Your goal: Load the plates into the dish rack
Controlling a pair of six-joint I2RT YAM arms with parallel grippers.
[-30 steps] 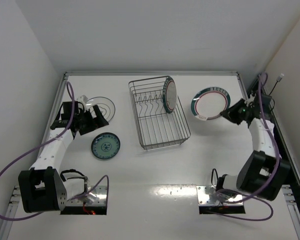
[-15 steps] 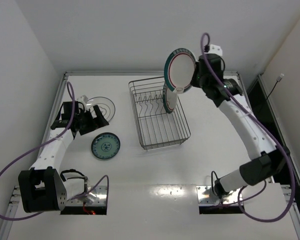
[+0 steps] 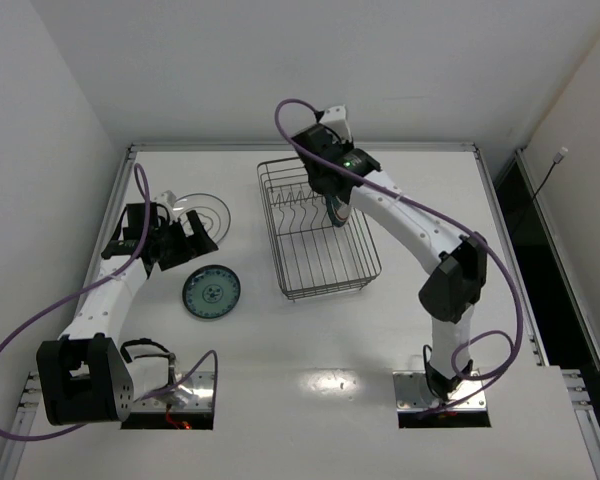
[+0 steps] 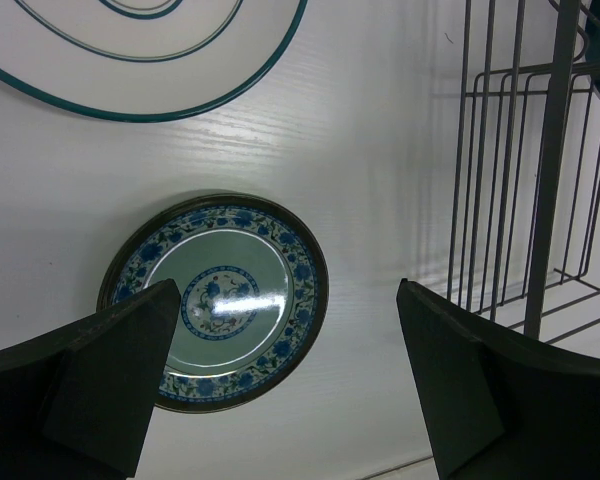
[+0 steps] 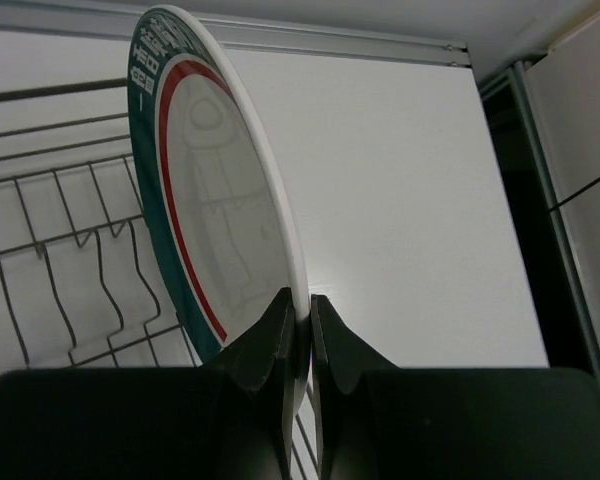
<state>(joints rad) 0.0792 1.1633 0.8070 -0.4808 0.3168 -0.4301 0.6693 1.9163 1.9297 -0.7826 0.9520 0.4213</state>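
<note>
My right gripper (image 5: 301, 300) is shut on the rim of a white plate (image 5: 220, 220) with green and red rim rings. It holds the plate upright at the right end of the grey wire dish rack (image 5: 70, 250). In the top view this gripper (image 3: 332, 205) is above the rack (image 3: 315, 262), and the arm hides most of the plate; a second ringed plate does not show clearly. My left gripper (image 4: 287, 290) is open and empty above the small teal-patterned plate (image 4: 215, 300), which lies flat on the table (image 3: 211, 292). The clear glass plate (image 3: 205, 213) lies beyond it (image 4: 140, 50).
The rack's left wall (image 4: 540, 200) stands right of my left gripper. A metal rail (image 5: 320, 40) runs along the table's far edge. A dark gap (image 3: 508, 200) borders the right edge.
My right arm has swung left and up with the ringed plate, from the table right of the rack to above its right end. The left arm has not moved.
</note>
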